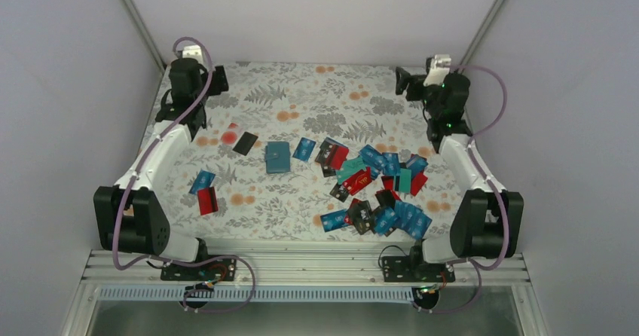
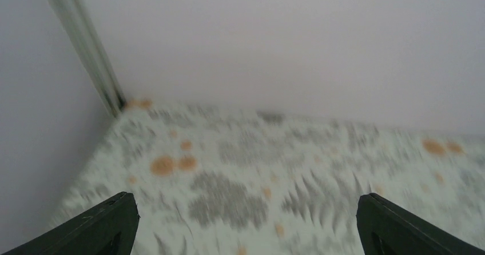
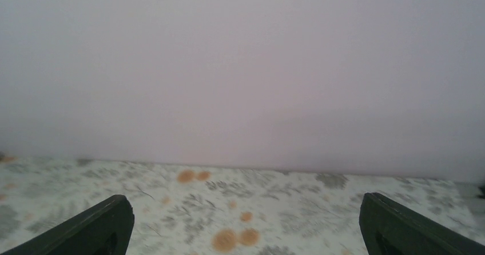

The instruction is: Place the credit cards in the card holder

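L gripper, R gripper spread, empty; 1 card holder, 4 credit cards left of it, approx 30 right

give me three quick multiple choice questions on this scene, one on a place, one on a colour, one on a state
1. Where is the card holder?
A) on the cloth, left of the card heap
B) buried under that heap
C) held by an arm

2. On the left, what colour is the card just nearer the arms than the blue card?
A) yellow
B) red
C) white

3. How do the two pincers stand?
A) both shut on cards
B) one shut on the holder
C) both open, empty

Answers:
1 A, it lies flat, apart from the heap.
2 B, a red card lies there.
3 C, the left pincer and right pincer show wide-apart fingers with nothing between.
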`<state>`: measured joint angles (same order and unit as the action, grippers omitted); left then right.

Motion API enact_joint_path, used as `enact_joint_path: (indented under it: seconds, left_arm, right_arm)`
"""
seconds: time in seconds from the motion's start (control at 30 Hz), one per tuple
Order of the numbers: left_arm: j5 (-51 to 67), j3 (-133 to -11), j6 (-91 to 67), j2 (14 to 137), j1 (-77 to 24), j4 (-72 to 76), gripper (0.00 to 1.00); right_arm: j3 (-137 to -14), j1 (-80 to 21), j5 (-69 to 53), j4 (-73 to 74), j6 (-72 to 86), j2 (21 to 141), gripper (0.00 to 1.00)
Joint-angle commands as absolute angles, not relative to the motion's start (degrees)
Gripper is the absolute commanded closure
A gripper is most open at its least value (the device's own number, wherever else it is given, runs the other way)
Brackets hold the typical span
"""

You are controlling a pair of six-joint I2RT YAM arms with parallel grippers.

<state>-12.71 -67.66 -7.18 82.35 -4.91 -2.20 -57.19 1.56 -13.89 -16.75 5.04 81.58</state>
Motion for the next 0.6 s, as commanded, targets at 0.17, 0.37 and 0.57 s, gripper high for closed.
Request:
enact_joint_path:
  seconds: [0.17, 0.37, 0.57]
  left_arm:
    - [8.8, -63.12, -13.21, 82.36, -6.64, -26.1, 0.18]
    - [3.75, -62.88, -18.34, 84.32, -16.14, -31.72, 0.3]
    - [-6.64, -67.95, -22.8, 90.81, -25.45, -38.86, 0.46]
  right_arm:
    - [-77.02, 4.75, -37.02, 11.51, 22.74, 98.54, 0.0]
    - [-74.29, -1.44, -40.79, 12.89, 21.76, 99.86, 0.0]
    - [-70.64, -7.12, -38.17, 13.65, 23.1, 98.09, 0.0]
